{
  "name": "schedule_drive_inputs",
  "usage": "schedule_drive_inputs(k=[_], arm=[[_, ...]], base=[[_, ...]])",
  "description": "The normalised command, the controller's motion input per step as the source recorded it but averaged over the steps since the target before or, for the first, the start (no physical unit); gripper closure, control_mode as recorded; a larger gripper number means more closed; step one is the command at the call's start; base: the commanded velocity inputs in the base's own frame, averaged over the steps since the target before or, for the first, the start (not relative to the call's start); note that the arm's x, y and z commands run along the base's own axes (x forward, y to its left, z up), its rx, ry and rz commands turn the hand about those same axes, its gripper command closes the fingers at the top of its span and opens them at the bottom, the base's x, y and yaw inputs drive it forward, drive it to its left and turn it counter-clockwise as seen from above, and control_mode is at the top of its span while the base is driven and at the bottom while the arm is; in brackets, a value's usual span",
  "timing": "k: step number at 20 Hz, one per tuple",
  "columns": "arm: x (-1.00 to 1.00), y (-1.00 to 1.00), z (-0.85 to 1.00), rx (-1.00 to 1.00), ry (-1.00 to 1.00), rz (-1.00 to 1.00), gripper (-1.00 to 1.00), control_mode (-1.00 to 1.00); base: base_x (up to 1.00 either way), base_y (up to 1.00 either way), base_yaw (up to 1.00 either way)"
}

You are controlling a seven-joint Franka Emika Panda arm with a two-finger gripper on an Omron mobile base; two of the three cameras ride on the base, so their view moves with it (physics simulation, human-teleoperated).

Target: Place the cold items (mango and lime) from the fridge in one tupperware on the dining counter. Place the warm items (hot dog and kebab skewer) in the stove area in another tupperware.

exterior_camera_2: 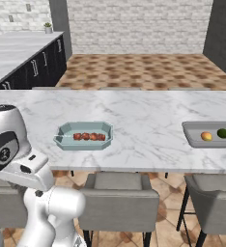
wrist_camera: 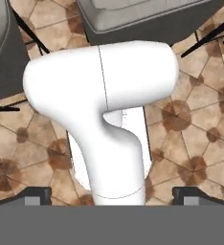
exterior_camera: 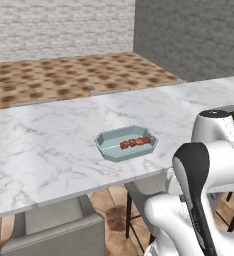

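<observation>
Veined marble counter (exterior_camera_2: pixel 134 111), octagonal teal tupperware (exterior_camera_2: pixel 66 131) holding kebab skewer (exterior_camera_2: pixel 89 137), pincer (wrist_camera: pixel 112 196) spread wide, nothing held

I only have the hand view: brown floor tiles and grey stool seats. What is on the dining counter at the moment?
Observer: A teal octagonal plastic tupperware sits on the white marble counter with a kebab skewer lying inside it.
Operator: And the cold items?
Observer: The orange mango and the green lime lie side by side in a grey rectangular tupperware, further right along the same counter.
Operator: Anything else in the teal one?
Observer: Just the skewer. The rest of its floor is bare.
</observation>
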Motion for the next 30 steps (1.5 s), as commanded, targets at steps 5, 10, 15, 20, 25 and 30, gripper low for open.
schedule_drive_inputs(k=[5,10,15,20,25,30], arm=[[-0.09,0.00,0.63,-0.01,-0.42,0.17,-1.00,-1.00],[-0.08,0.00,0.46,0.00,-0.21,0.07,-1.00,-1.00],[-0.02,0.00,0.00,0.00,0.04,0.00,-1.00,-1.00],[0.00,0.00,0.00,0.00,0.03,0.00,-1.00,1.00],[0.00,0.00,0.00,0.00,0.00,0.00,-1.00,1.00],[0.00,0.00,0.00,0.00,0.00,0.00,-1.00,1.00]], base=[[0.00,0.00,0.00],[0.00,0.00,0.00],[0.00,0.00,0.00],[0.00,0.07,0.00],[-0.11,0.44,0.00],[-0.22,0.62,-0.04]])
